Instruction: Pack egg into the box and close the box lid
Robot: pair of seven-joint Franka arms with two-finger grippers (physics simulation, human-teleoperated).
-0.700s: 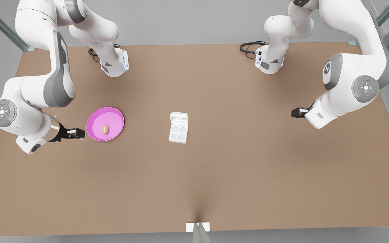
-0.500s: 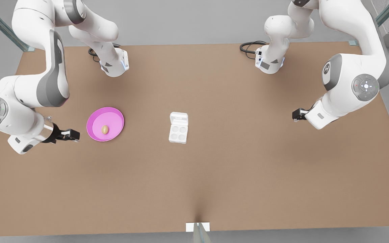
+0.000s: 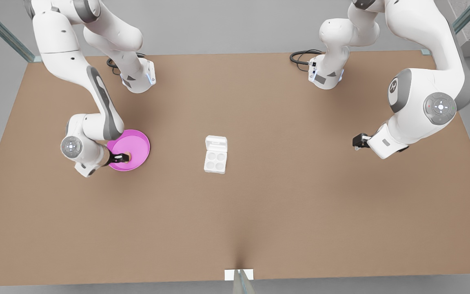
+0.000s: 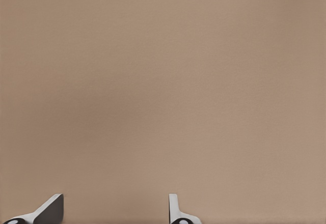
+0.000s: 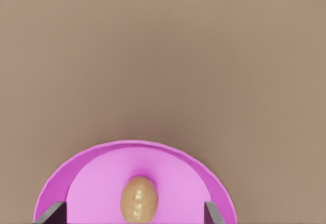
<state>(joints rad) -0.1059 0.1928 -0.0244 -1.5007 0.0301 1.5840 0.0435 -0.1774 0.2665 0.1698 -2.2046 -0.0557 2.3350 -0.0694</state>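
Since the earlier frames, the arm on the front view's left has swung in from beside the pink dish (image 3: 135, 143) and dropped low over it, so the right gripper (image 3: 124, 157) now sits over the middle of the dish, right at the egg (image 3: 128, 155). Seen from the right wrist camera, the egg (image 5: 139, 199) lies on the dish floor (image 5: 102, 183) between the two fingertips (image 5: 53, 211), which stand wide apart on either side of it, touching nothing. Toward the middle of the brown table (image 3: 259, 212), well apart from the dish, the box (image 3: 215, 161) rests with its four round cups bare, and the box lid (image 3: 216, 143) lies folded back flat on the side toward the arm bases. On the front view's right, the left gripper (image 3: 358, 141) waits above bare table, far from the box; its wrist camera shows its fingers (image 4: 51, 208) spread open over plain tabletop.
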